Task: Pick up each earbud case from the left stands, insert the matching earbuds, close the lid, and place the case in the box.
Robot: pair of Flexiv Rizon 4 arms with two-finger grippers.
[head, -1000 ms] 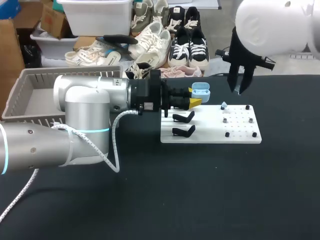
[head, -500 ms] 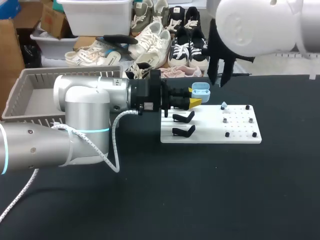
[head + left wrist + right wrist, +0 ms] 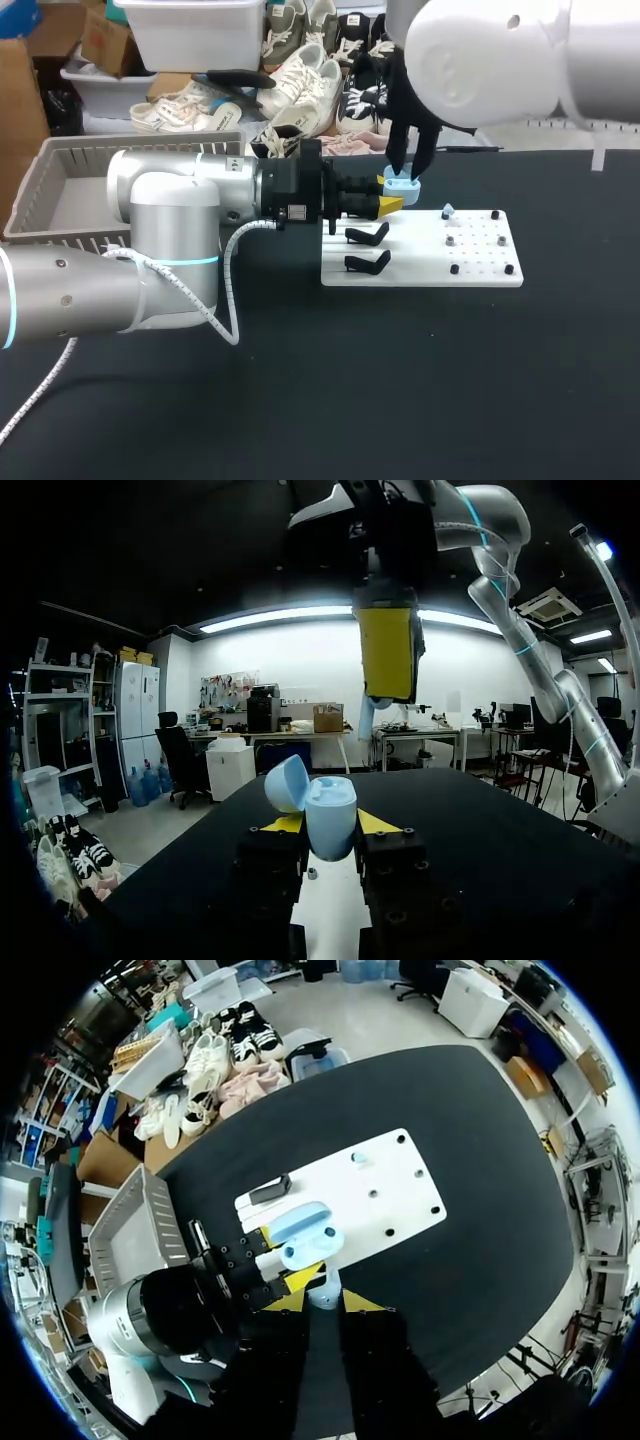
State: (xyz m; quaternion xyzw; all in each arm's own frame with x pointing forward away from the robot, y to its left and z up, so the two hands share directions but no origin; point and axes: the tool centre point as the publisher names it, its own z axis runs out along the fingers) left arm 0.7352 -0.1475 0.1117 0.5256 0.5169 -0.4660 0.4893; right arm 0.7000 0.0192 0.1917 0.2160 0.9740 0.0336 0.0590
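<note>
Black tabletop fills the scene, bearing a flat white rectangular board at its far middle and a grey slatted plastic basket at the far left. On the board's left half stand two black angled stands, both bare. Its right half carries small dark pegs, and on one far peg sits what may be a small pale earbud, though it is too small to be sure. My left gripper comes in level from the left, by the board's far left corner. Its yellow-tipped fingers press against both sides of a light-blue plastic earbud case, gripping it. The left wrist view shows the case upright with its rounded lid swung open to one side. My right gripper hangs straight down over the open case, fingers drawn narrow and pinching a small pale-blue earbud between their tips. In the left wrist view the earbud's stem hangs just under the yellow pad, above the case and apart from it. In the right wrist view the earbud sits just beside the case's open body.
</note>
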